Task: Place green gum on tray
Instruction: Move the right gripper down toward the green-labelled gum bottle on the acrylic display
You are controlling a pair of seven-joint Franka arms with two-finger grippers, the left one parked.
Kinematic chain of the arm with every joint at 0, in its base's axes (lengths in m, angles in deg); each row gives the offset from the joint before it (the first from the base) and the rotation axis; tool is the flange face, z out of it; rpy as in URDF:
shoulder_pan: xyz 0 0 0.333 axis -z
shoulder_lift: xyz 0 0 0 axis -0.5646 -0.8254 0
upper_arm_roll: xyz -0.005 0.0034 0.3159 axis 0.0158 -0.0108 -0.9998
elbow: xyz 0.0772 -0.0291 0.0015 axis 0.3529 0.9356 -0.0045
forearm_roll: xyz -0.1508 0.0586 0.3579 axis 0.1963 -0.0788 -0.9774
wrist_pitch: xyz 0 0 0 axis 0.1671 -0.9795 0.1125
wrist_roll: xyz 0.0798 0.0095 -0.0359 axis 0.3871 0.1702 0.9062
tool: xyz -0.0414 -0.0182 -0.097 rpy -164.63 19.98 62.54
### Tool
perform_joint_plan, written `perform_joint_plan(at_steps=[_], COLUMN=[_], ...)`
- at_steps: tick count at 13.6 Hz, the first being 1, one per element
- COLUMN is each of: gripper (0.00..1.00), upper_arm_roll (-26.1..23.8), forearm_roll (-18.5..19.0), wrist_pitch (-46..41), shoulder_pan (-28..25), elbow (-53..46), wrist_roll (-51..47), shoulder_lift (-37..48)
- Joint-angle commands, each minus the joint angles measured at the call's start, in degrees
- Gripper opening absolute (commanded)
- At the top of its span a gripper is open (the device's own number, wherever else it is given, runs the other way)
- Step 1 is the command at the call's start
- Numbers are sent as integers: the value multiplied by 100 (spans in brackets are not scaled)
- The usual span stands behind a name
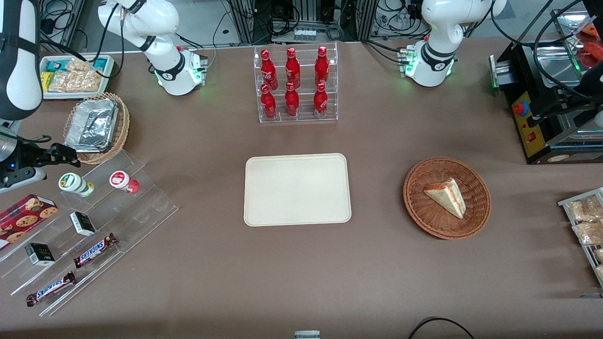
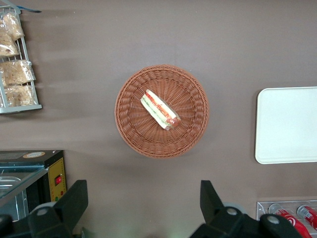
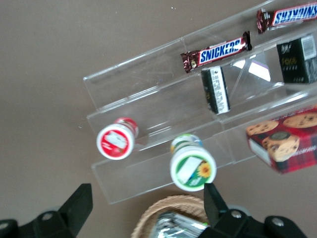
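Note:
The green gum [image 1: 75, 184] is a small bottle with a white lid ringed in green, standing on the top step of a clear acrylic stand [image 1: 94, 221]. It also shows in the right wrist view [image 3: 192, 163]. Beside it stands the red-lidded bottle [image 1: 124, 181]. The tray [image 1: 297, 189] lies flat and bare in the middle of the table. My right gripper [image 1: 66, 155] hangs open and empty above the stand, a little farther from the front camera than the green gum; its fingers [image 3: 79, 202] stand wide apart.
A wicker basket with foil containers [image 1: 96, 127] sits behind the stand. The stand also holds Snickers bars [image 1: 94, 250], small black boxes [image 1: 83, 223] and a cookie box [image 1: 23, 214]. A rack of red bottles [image 1: 294, 84] and a basket with a sandwich [image 1: 446, 197] stand around the tray.

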Motion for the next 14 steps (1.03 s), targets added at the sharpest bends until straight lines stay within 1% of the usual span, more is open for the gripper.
perform_joint_plan(at_steps=[1,5,8,14], gripper=[100,100,100,100], upper_arm_roll=[-11,-20,-28,-20], forearm_roll=[77,-1,-90,-300], wrist_pitch=[432,766,845,1302], shoulder_pan=[213,433,539,600], elbow=[154,163,241,707], wrist_roll=[1083,2183,2309,2309], shoulder_lift=[-115,-370,-441,-406])
